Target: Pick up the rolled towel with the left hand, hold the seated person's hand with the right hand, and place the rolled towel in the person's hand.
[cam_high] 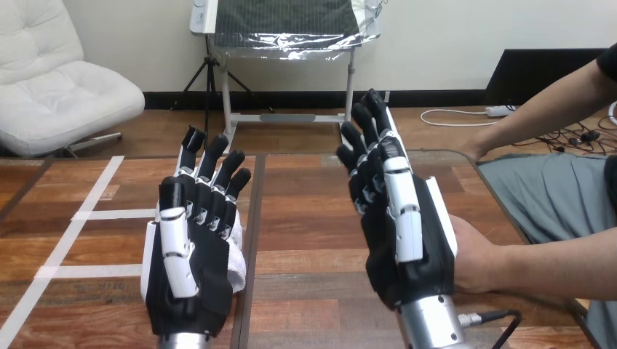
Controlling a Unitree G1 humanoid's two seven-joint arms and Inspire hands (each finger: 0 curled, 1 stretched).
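Left hand [190, 280]: released, fingers straight and pointing toward the far edge of the desk [313, 218], over its near left part.
Towel [237, 256]: white, mostly hidden by the left hand, with a strip showing along that hand's right side.
Right hand [407, 251]: released, fingers straight, near the desk's right edge.
Person's hand [474, 260]: reaches in over the right edge and lies against the right hand's outer side.

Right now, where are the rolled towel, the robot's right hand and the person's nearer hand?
rolled towel [237, 256], head view: white edge
right hand [431, 254], head view: black body beside thumb
person's nearer hand [476, 262], head view: part near wrist
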